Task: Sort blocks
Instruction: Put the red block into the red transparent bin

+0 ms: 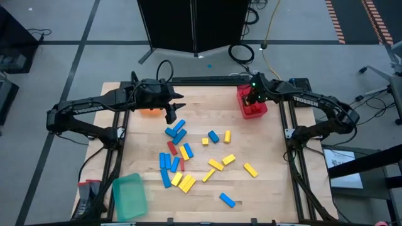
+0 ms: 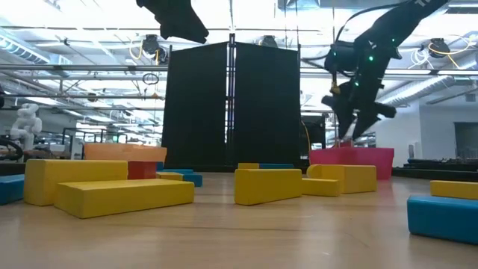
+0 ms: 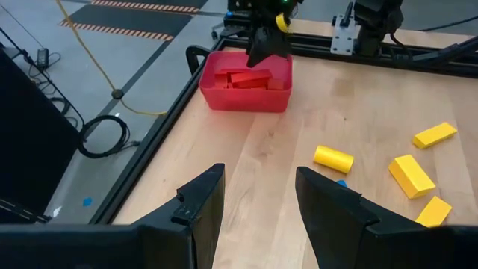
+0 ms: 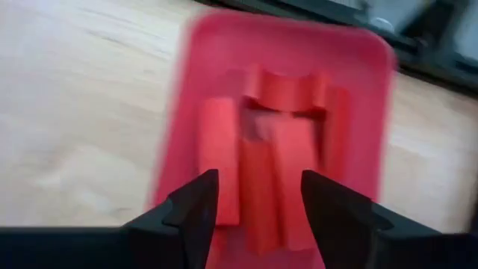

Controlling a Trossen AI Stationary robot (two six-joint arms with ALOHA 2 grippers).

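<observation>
Blue, yellow and a few red blocks (image 1: 188,157) lie scattered flat on the wooden table. A red tray (image 1: 251,105) stands at the far right and holds several red blocks (image 3: 243,78). My right gripper (image 1: 252,97) hangs right above this tray, pointing down into it, open (image 4: 258,202); red blocks in the tray show between its fingers. My left gripper (image 1: 171,116) hovers open over the far left of the table, beside the orange tray (image 1: 149,113), with nothing between its fingers (image 3: 258,202).
A green tray (image 1: 130,196) sits at the near left corner. A lone blue block (image 1: 227,200) lies near the front edge. A black frame rail (image 3: 418,56) borders the table. Bare wood lies between the red tray and the block pile.
</observation>
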